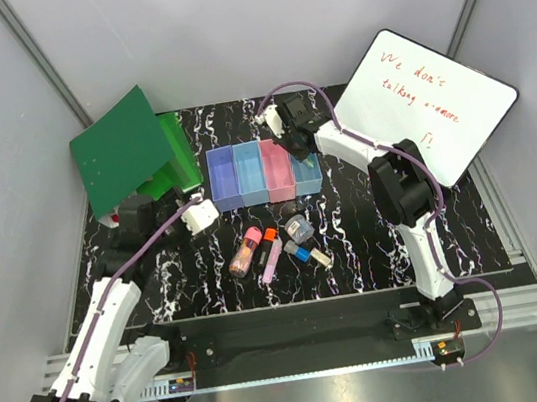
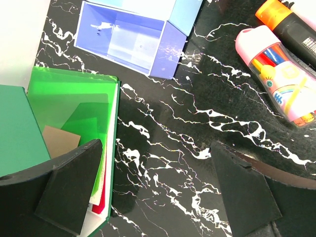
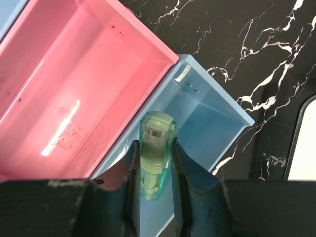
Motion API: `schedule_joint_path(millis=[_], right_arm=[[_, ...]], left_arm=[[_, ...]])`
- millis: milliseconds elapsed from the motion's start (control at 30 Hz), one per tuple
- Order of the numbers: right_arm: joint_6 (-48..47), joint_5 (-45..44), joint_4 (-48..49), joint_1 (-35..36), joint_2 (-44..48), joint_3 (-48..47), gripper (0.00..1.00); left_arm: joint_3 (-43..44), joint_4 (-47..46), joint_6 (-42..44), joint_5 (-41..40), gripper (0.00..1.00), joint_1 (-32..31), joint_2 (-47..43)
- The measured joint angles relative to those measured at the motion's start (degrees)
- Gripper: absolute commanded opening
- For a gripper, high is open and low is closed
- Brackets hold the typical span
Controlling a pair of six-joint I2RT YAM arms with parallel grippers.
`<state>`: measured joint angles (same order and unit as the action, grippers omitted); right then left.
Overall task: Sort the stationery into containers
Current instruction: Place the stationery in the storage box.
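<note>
Highlighter (image 3: 157,143) is between right fingers (image 3: 192,182)

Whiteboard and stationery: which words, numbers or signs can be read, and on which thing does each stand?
"We don't talking anymore" on the whiteboard, red handwriting; last word uncertain.
Barcode label on the green highlighter, digits too small to read.
Cartoon picture on the pink marker case, no readable words.

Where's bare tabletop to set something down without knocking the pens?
Widest bare table lies between the loose pens and the right arm. A narrower strip runs between the pens and the left arm. It is crowded in front of the bins.
</note>
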<state>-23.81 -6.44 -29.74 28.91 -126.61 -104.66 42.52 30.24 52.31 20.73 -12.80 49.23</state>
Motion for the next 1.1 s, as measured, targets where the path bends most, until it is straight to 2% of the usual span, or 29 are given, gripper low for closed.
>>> schedule_joint_path(millis=[33, 100, 200, 300, 533, 700, 1100], right_arm=[[-0.02, 0.0, 0.0, 0.0, 0.0, 0.0, 0.39], [-0.09, 0.0, 0.02, 0.0, 0.0, 0.0, 0.42], [-0.52, -0.11, 0.07, -0.11, 0.0, 0.0, 0.36], [-0.7, -0.07, 0.2, -0.17, 0.0, 0.0, 0.34], [-2.64, 0.07, 0.72, -0.17, 0.0, 0.59, 0.44], [-4.07, 0.02, 0.92, -0.26, 0.0, 2.23, 0.46], [-5.4, 0.02, 0.76, -0.42, 0.42, 2.71, 0.42]], left_arm=[[0.0, 0.0, 0.0, 0.0, 0.99, 0.0, 0.09], [0.0, -0.02, 0.04, 0.0, 0.99, 0.0, 0.11], [0.0, -0.02, 0.22, -0.02, 0.99, 0.0, 0.11], [0.0, -0.02, 0.24, -0.02, 0.99, 0.0, 0.11], [0.0, -0.31, 0.42, -0.04, 0.99, 0.0, 0.11], [0.0, -0.37, 0.42, -0.04, 0.99, 0.0, 0.13], [0.0, -0.39, 0.39, -0.02, 0.99, 0.0, 0.35]])
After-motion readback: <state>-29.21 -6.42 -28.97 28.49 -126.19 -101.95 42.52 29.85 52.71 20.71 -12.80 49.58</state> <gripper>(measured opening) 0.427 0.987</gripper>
